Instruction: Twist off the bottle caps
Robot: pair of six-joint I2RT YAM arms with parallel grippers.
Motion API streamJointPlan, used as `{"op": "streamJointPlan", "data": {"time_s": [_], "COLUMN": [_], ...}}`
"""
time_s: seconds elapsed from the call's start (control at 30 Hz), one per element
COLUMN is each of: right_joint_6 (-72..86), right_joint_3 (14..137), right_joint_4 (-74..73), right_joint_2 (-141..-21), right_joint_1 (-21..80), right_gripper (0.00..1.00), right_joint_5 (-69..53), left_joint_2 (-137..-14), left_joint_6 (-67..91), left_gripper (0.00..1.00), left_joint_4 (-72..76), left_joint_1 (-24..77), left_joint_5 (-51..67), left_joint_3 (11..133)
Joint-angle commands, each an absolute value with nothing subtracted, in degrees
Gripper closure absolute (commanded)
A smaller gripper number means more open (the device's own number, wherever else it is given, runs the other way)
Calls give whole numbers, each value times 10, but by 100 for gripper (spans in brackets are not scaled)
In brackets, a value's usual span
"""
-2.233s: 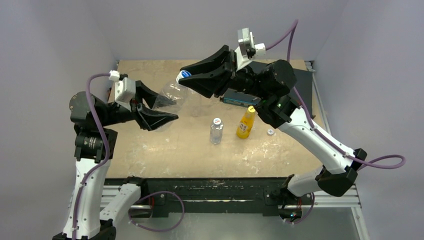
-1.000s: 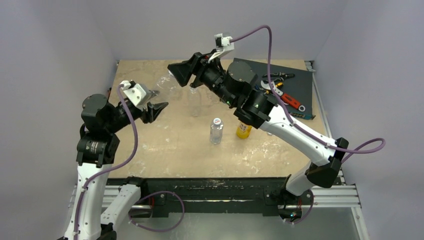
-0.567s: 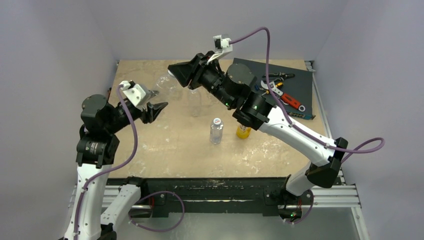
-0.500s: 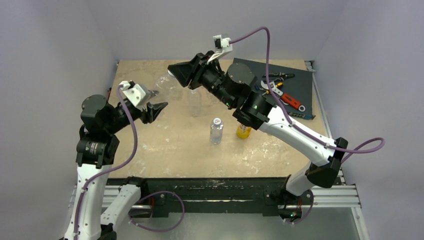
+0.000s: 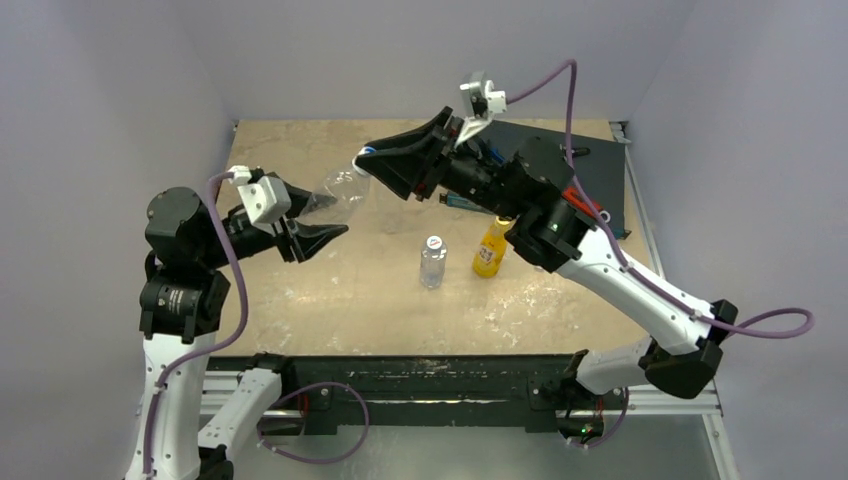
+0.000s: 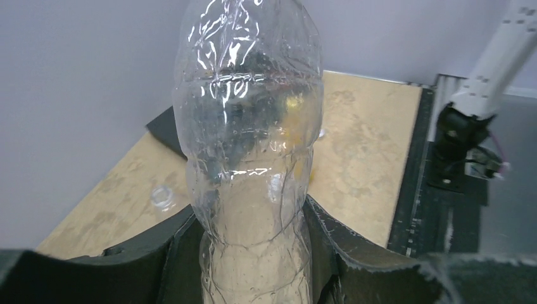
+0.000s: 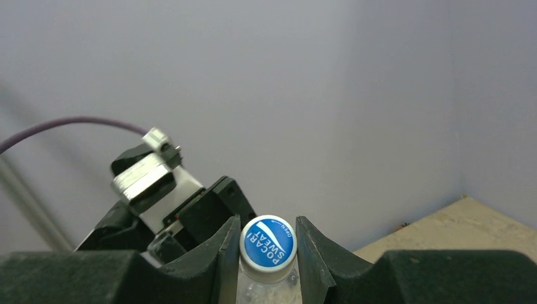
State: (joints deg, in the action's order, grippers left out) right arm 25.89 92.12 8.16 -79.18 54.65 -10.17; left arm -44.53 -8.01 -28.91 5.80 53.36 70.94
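Now, both hands are up off the counter [image 5: 330, 300] with one clear bottle [image 6: 250, 145] strung between them, tilted steeply in the air, cap end higher. The left hand [image 5: 315, 212] is clamped round the bottle's body, fingers [image 6: 145, 253] pressing in on either side. The right hand [image 5: 378, 165] is pinched on the blue cap [image 7: 268, 240] at the neck end, a finger tight against each side. The writing on that cap reads clean: POCARI SWEAT, with a small OPEN and an arrow by the rim.

Room? Plenty beneath the pair, with a clear bottle standing on the counter under them. From the right wrist, the left wall [image 7: 316, 95] stands behind the left hand. Below the right hand and nearer the bases, a small bottle [image 5: 432, 268] stands upright with its white cap [image 5: 434, 242] on. Just beside it is the orange bottle [image 5: 488, 255], yellow cap [image 5: 503, 218] on, label too small to read. Past the right hand's arm a dark mat [image 5: 600, 160] lies along the counter's far right edge.
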Motion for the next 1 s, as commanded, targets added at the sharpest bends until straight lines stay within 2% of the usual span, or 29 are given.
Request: {"op": "streamJointPlan", "data": {"time_s": [0.0,0.1,0.17,0.23,0.27,0.3,0.4,0.43,0.47,0.57,0.77,0.97], "right_joint_6": [239,260,267,269,265,260,254,257,261,268,310,330], "right_joint_3": [867,851,860,860,856,851,836,835,839,867,907,922], "right_joint_4": [179,228,228,223,218,206,170,158,142,98,68,112], "right_joint_2": [-742,-738,-746,-748,-745,-739,-719,-716,-717,-736,-777,-814], "right_joint_1": [528,523,523,521,521,521,521,521,521,522,530,560], "right_gripper": [100,100,100,95,80,72,22,14,11,10,11,13], "right_joint_5": [-253,-321,-336,-327,-304,-283,-155,-104,-78,-18,14,38], "left_joint_2": [-459,-475,-483,-487,-488,-486,-475,-471,-465,-457,-444,-454], "left_joint_6": [-7,14,3,-5,-14,-20,-62,-84,-111,-183,-169,-162], "left_gripper": [100,100,100,100,100,100,100,100,100,100,100,100], "left_joint_4": [-271,-273,-294,-297,-297,-297,-308,-315,-320,-343,-281,-269], "left_joint_1": [58,58,58,58,58,58,58,58,58,58,58,58], "left_joint_5": [684,738,733,724,717,707,658,640,624,583,480,451], "left_joint_3": [749,755,756,756,755,754,747,743,737,722,687,676]}}
